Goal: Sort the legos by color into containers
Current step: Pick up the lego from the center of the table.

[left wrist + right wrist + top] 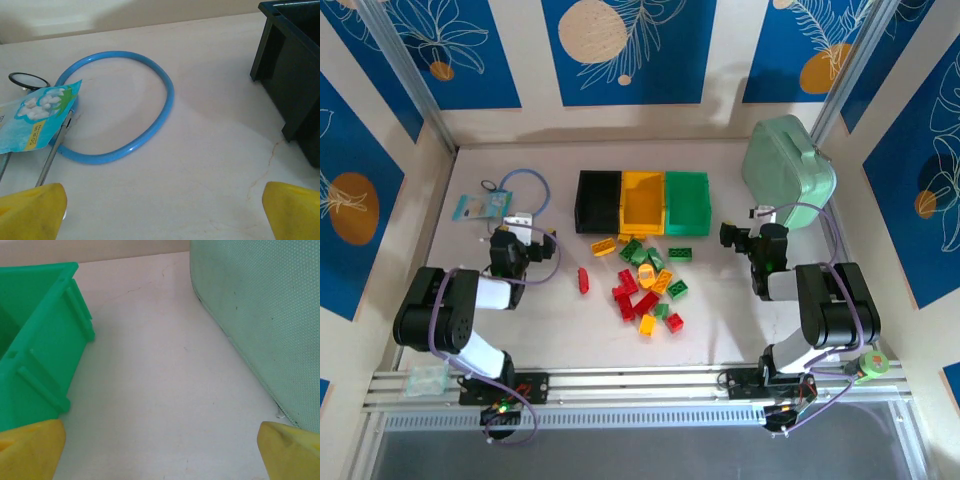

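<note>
Top external, legos [645, 285]: lying loose in a cluster on the desk [550, 325], between the two arms and just on the near side of the containers.
Top external, containers: black bin [582, 200], yellow bin [642, 177] and green bin [687, 177] sitting joined in a row, on the far side of the cluster.
Top external, left end effector [525, 232]: hovering with fingers apart and holding nothing; the cluster is lying off to its right.
Top external, stray red brick [583, 280]: lying apart at the cluster's left, its long axis running near-to-far; the left arm is looking the nearer one.
Top external, right end effector [740, 232]: fingers spread, empty; the cluster is lying to its left, a green brick [680, 254] closest.
Top external, room: bare desk is flanking the cluster; the mint-green case [787, 160] is crowding the right arm's far side.
Left wrist, left end effector [160, 220]: yellow fingertips [30, 210] standing wide, facing a blue loop [165, 100] and a packet [35, 112], black bin [295, 75] at right.
Right wrist, right end effector [160, 455]: fingertips [290, 450] standing wide, pointing into the gap between green bin [40, 350] and mint-green case [270, 315].
</note>
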Controlling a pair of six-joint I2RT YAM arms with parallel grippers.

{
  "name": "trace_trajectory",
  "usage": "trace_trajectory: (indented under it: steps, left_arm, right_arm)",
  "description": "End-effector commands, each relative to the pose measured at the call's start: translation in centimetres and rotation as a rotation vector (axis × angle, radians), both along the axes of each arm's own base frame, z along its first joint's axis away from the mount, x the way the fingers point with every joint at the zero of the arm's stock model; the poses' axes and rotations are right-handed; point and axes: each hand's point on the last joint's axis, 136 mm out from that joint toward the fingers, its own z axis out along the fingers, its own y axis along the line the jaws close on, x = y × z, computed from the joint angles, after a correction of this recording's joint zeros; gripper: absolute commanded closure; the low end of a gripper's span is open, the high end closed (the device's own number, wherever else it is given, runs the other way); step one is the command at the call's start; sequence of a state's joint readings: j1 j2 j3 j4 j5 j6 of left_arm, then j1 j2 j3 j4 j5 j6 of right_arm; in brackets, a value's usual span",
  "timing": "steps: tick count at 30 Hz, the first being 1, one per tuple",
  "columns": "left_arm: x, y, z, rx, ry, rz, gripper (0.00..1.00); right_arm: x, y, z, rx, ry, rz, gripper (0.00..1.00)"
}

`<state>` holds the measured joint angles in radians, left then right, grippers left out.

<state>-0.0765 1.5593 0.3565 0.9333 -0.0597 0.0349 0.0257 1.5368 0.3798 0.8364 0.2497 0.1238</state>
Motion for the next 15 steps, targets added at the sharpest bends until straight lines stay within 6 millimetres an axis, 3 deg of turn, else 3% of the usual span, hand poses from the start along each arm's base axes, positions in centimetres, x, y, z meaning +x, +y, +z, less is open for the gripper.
trace_trajectory:
  steps: [1,15]
  left_arm:
    - [0.57,0.05,0.54,0.011,-0.015,-0.012,0.0]
    - [0.56,0.05,0.6,0.011,-0.017,-0.012,0.0]
  right_arm:
    - [0.69,0.49,1.43,0.011,-0.039,0.026,0.01]
    - [0.71,0.49,1.49,0.011,-0.041,0.027,0.01]
